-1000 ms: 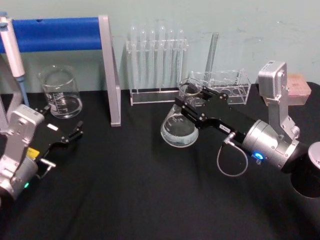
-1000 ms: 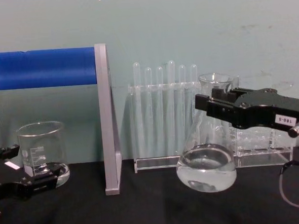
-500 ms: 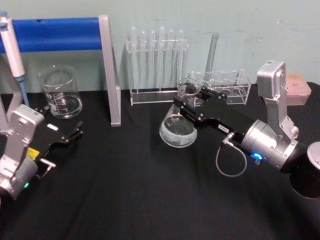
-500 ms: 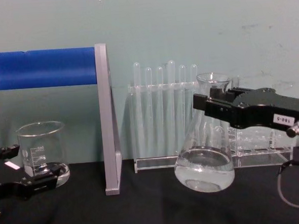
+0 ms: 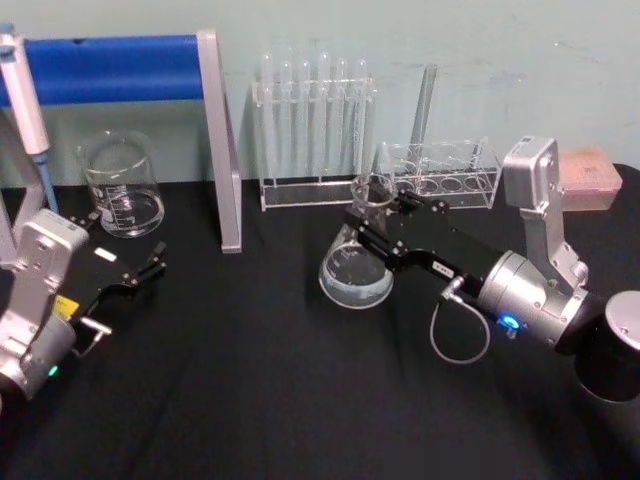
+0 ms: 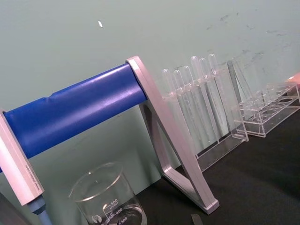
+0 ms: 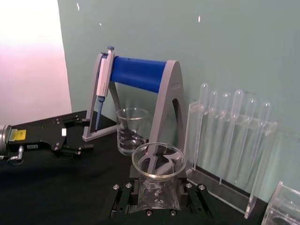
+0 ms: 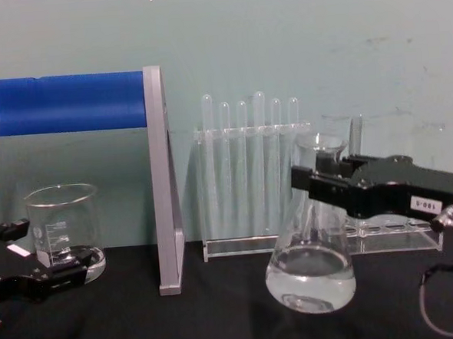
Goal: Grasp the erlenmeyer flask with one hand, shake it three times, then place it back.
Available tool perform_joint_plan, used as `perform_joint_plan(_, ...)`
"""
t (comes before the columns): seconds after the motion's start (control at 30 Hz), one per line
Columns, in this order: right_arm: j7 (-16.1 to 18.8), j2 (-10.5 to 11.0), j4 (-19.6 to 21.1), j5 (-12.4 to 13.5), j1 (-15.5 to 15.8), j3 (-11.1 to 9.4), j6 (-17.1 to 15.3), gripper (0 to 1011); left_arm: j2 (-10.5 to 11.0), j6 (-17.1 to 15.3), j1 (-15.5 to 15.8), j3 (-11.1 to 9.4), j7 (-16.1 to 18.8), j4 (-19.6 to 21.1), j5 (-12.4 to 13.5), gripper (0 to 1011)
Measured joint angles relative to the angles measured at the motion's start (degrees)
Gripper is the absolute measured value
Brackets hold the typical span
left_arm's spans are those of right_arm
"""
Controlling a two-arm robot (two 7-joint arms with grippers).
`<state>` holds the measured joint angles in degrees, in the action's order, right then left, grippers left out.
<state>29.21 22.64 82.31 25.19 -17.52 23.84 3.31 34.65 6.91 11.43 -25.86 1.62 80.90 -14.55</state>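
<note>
One flask (image 8: 310, 276), holding a little clear liquid, is hanging upright in front of the racks, right of the table's middle. The right gripper (image 8: 320, 185) is gripping its neck, fingers clamped on the glass. Compared with half a second ago the flask is sitting lower, its base now close over the black cloth (image 5: 250, 380); whether it is touching cannot be told. One beaker (image 5: 122, 185) is standing at the far left, its marks reading 500 and 400 in the left wrist view. Six test tubes (image 8: 245, 161) are standing in one tall rack (image 5: 310, 92), with a second, low rack (image 5: 447, 172) beside it. The left gripper (image 5: 126, 240) is waiting near the beaker with fingers apart. The white label (image 8: 423, 203) on the right gripper is showing what looks like 180-5.
</note>
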Motion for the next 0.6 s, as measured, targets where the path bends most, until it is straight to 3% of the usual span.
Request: perform_joint_plan(0.6,2.7,-0.5,-6.0,-1.3,-1.9,1.9,0.9,456,0.0,0.0,0.0,0.0,0.0,0.0,0.0,1001)
